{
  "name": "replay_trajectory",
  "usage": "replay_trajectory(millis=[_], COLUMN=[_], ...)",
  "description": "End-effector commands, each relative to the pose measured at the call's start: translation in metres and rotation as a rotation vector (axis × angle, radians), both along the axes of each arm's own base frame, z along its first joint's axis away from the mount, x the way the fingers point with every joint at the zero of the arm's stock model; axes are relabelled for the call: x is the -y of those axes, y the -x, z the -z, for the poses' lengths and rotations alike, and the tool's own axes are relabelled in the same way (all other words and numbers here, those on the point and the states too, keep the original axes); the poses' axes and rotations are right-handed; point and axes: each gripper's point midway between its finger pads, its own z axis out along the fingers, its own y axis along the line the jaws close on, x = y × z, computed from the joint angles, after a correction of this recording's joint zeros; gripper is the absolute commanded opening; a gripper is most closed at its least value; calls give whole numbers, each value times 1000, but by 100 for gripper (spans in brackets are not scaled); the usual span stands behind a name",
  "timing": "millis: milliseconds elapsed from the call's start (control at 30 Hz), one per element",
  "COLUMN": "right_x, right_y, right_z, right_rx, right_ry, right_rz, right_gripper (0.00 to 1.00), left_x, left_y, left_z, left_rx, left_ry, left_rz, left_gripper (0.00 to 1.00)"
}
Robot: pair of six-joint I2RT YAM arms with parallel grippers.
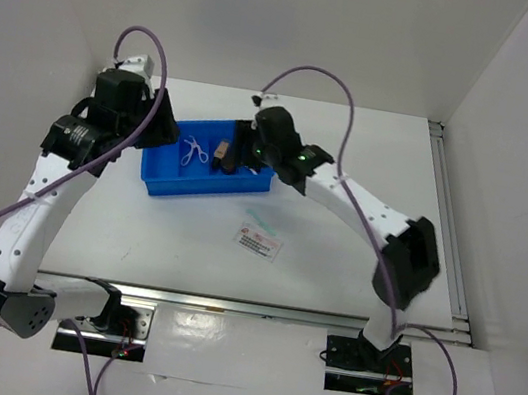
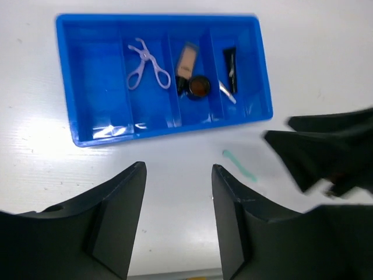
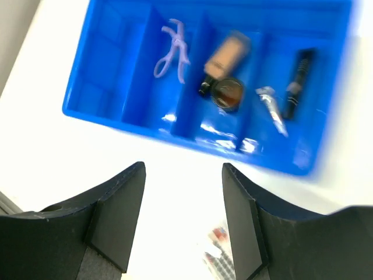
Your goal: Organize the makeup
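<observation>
The blue tray (image 1: 207, 186) holds a purple eyelash curler in its second compartment. A beige tube with black cap (image 2: 187, 58) and a round dark jar (image 2: 199, 87) lie in the third. A thin black stick (image 2: 231, 69) and a silvery clip (image 2: 227, 91) lie in the fourth. The white red-printed sachet (image 1: 257, 244) lies on the table in front of the tray, also low in the right wrist view (image 3: 221, 256). My left gripper (image 2: 179, 169) is open and empty at the tray's left end (image 1: 165, 132). My right gripper (image 3: 183, 166) is open and empty over the tray's right part (image 1: 239, 153).
A small teal strip (image 2: 239, 165) lies on the table between the tray and the sachet. The tray's leftmost compartment (image 2: 96, 70) holds nothing. White walls stand at the left, back and right. A metal rail (image 1: 256, 308) runs along the table's near edge.
</observation>
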Motion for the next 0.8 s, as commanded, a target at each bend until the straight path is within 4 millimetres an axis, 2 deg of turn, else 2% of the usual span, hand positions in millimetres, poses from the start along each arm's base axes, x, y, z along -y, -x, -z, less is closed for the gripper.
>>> replay_trajectory(millis=[0, 33, 67, 100, 133, 167, 200, 300, 333, 367, 400, 433, 467, 500, 533, 633, 667, 733, 767], right_x=[72, 87, 105, 125, 137, 146, 147, 145, 143, 135, 129, 125, 114, 113, 109, 97, 92, 86, 85], right_y=[20, 29, 33, 51, 60, 68, 85, 105, 106, 109, 103, 102, 96, 89, 85, 71, 71, 61, 60], right_z=[-9, -1, 9, 39, 35, 42, 57, 84, 100, 104, 112, 118, 114, 118, 131, 141, 144, 143, 152], right_rx=[10, -17, -45, -113, -108, -128, -171, -262, -293, -287, -277, -272, -248, -237, -253, -233, -236, -214, -223], right_ry=[11, 25, 40, 97, 90, 98, 105, 160, 198, 223, 254, 265, 261, 276, 292, 309, 314, 316, 324], right_rz=[151, 169, 199, 217, 226, 225, 171, 81, 66, 36, 37, 35, 15, 22, 22, 22, 13, 16, 16], right_gripper=[62, 62, 62, 62, 62, 62, 62, 70, 71, 71, 71, 71, 71, 70, 69, 67, 66, 66, 66], left_x=[44, 54, 66, 88, 97, 102, 111, 110, 108, 106, 103, 104, 101, 98, 96, 91, 86, 85, 85], left_y=[-13, -8, -9, 1, 4, 10, 16, 21, 20, 21, 20, 19, 18, 17, 17, 18, 17, 18, 18], left_z=[33, 38, 62, 82, 97, 122, 130, 143, 143, 144, 141, 133, 130, 127, 124, 114, 111, 108, 108], left_rx=[-78, -90, -163, -219, -254, -325, -346, -389, -386, -394, -379, -357, -353, -338, -336, -313, -301, -292, -292], left_ry=[13, 5, -14, -26, -49, -72, -91, -90, -97, -98, -105, -96, -101, -108, -107, -108, -108, -105, -105], left_rz=[191, 231, 262, 332, 352, 342, 369, 333, 325, 310, 298, 299, 280, 267, 251, 228, 211, 211, 211], left_gripper=[61, 61, 59, 58, 58, 58, 58, 58, 58, 58, 58, 59, 59, 59, 59, 61, 61, 61, 61])
